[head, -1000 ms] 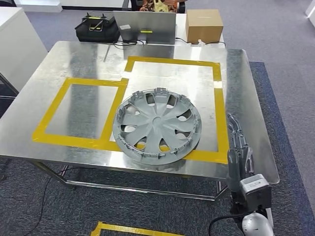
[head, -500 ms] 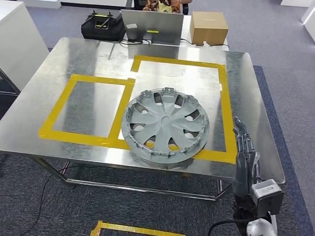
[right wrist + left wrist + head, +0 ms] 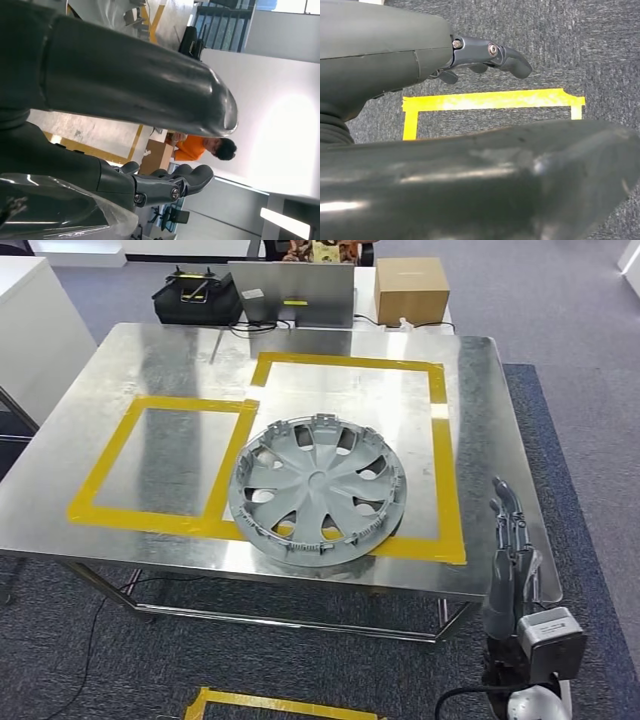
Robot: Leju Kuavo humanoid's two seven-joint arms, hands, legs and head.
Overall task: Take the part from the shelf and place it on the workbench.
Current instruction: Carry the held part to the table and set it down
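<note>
Fingers of the right robot hand stand straight and apart, holding nothing, just off the near right corner of the worktop and well clear of the hubcap. The left robot hand hangs over the floor, fingers loosely extended with nothing in them. The hubcap lies flat on the worktop, mostly inside the larger yellow tape frame but overlapping its near and left strips. The placing step looks done; what remains, I judge, is only to draw the arm back without brushing the hubcap. Beyond the hubcap, past the far edge, sit a laptop, a cardboard box and a black bag. Grey carpet surrounds it.
</note>
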